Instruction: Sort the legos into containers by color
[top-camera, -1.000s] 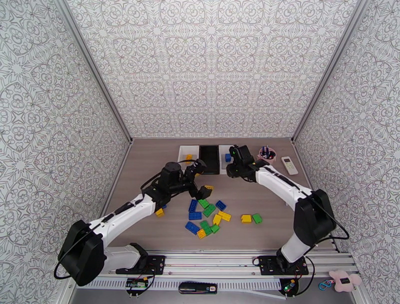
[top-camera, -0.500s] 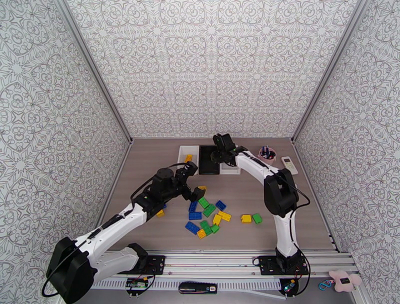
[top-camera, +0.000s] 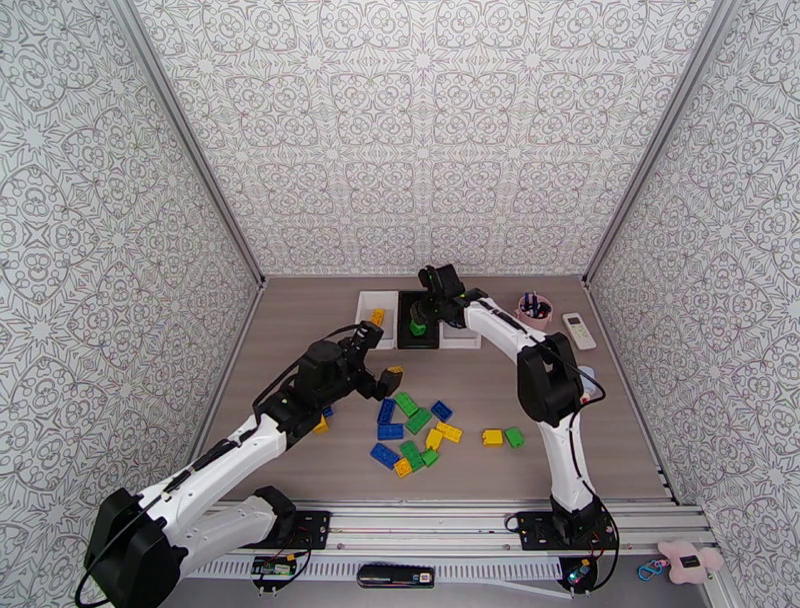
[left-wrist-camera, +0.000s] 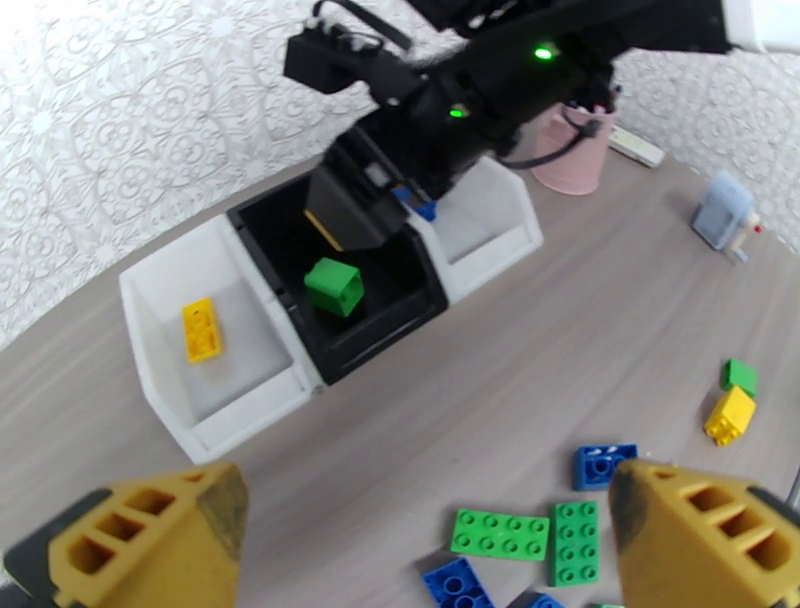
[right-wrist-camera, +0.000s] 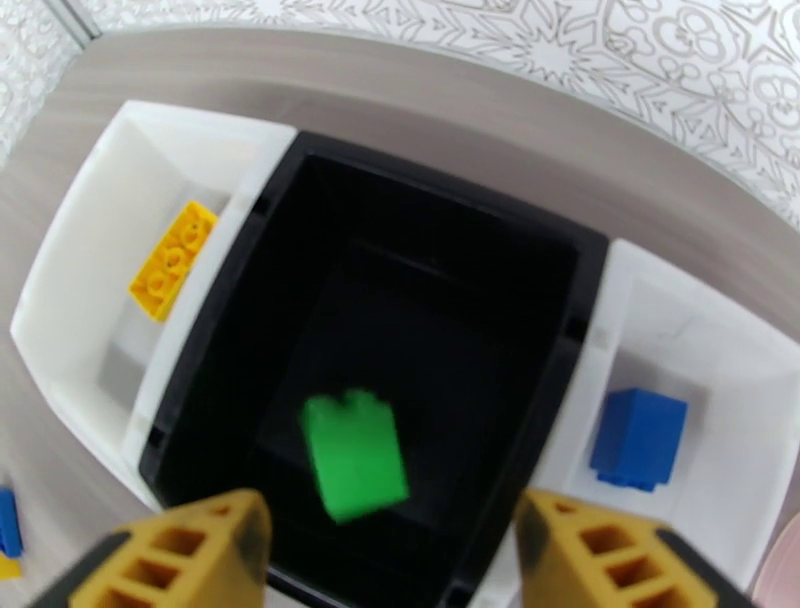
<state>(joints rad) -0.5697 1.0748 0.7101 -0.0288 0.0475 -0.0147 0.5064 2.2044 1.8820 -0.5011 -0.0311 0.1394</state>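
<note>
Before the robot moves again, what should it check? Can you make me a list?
1. Is the right gripper open and holding nothing: ok.
2. Is the green brick inside the black bin: ok.
3. Is it lying flat: cannot tell, it looks blurred.
4. Is the yellow brick in the left white bin and the blue brick in the right white bin: ok.
5. Is the left gripper open and empty: ok.
6. Is everything sorted: not ok, loose bricks lie on the table.

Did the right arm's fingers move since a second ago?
Yes. The right fingers went left in the top view, from over the right white bin to over the black bin, which holds a green brick.
</note>
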